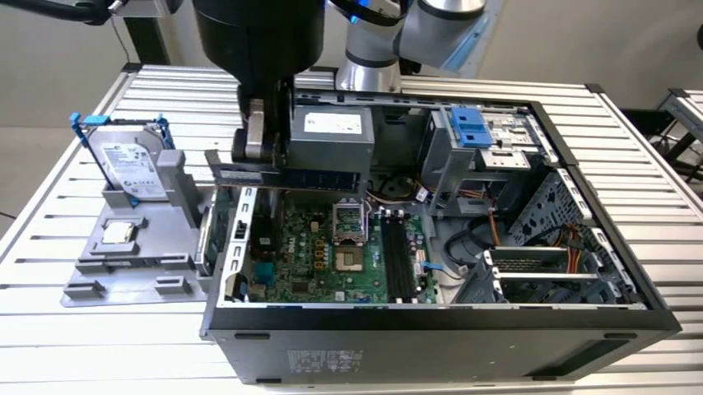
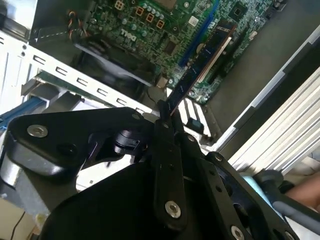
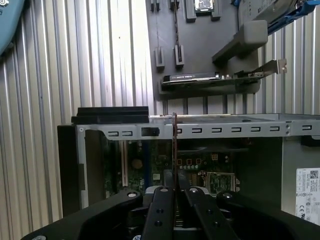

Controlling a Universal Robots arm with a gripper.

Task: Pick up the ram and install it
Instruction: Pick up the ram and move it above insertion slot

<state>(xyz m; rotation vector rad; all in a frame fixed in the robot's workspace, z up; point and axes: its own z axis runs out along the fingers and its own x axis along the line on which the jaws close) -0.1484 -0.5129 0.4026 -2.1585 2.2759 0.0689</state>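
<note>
- gripper [image 1: 253, 160] clamped shut on the ram [image 1: 318, 178], held over the open computer case [image 1: 439, 337];
- case contains a green motherboard [image 1: 318, 255]; grey tray [image 1: 121, 280] holds a hard drive [image 1: 127, 160]

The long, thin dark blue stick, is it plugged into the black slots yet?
No, the gripper holds the ram up above the green motherboard.

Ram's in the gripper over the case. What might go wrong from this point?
1. The gripper pinches the ram near its middle, so either free end may tilt or slip if it touches anything.
2. The ram hangs close to the case rim and might clip it.
3. In the exterior view it lies crosswise to the black slots, to the exterior view's left of them; a poor line-up could jam it.
</note>
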